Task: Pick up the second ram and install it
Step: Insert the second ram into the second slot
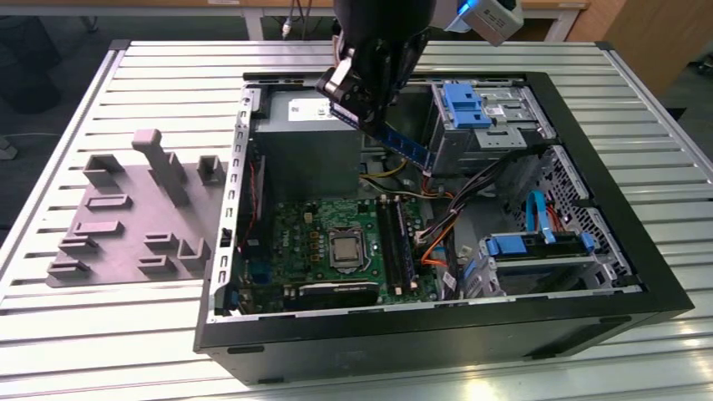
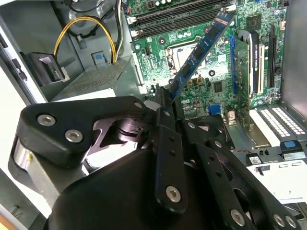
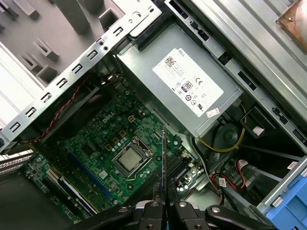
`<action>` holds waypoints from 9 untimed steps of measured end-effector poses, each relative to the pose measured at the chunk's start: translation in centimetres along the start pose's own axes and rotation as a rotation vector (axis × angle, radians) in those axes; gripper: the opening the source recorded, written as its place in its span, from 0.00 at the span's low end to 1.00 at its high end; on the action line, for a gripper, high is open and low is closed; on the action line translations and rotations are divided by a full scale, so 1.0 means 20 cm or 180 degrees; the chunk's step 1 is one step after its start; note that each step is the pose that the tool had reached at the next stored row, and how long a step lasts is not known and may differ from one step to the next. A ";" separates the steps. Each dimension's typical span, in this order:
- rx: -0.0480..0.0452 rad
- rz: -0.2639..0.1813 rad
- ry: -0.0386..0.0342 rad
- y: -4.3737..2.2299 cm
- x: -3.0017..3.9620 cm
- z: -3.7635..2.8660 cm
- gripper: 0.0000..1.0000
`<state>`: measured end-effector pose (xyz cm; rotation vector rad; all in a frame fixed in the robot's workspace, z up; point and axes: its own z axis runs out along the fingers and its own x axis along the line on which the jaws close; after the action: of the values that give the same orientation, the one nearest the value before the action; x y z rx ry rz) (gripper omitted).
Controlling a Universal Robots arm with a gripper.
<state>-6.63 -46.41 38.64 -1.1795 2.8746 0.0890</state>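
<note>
My gripper (image 1: pixel 359 104) hangs over the open computer case (image 1: pixel 446 330), beside the power supply, and is shut on the second ram (image 1: pixel 403 144) near its middle. The stick is a thin blue-green board that slants down from the fingers toward the exterior view's right, in the air above the motherboard (image 1: pixel 317 225). In the second wrist view the ram (image 2: pixel 204 45) reaches out from the gripper (image 2: pixel 165 98) over the board and toward the long black memory slots (image 2: pixel 177 17). Seen edge-on in the first wrist view, the ram (image 3: pixel 163 158) rises from the gripper (image 3: pixel 163 206) beside the processor socket (image 3: pixel 129 159).
The silver power supply (image 1: pixel 306 134) sits beside the gripper. Blue drive brackets (image 1: pixel 462 104) and a lower blue bracket (image 1: pixel 535 242) fill the case's right side, with loose cables (image 1: pixel 440 221) between them and the slots (image 1: pixel 396 242). A grey fixture tray (image 1: pixel 134 209) lies left of the case on the slatted table (image 1: pixel 669 125).
</note>
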 end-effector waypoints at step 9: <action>0.0004 0.0079 -0.0003 0.000 0.000 0.000 0.14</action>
<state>-6.63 -46.40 38.63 -1.1433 2.8884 0.0884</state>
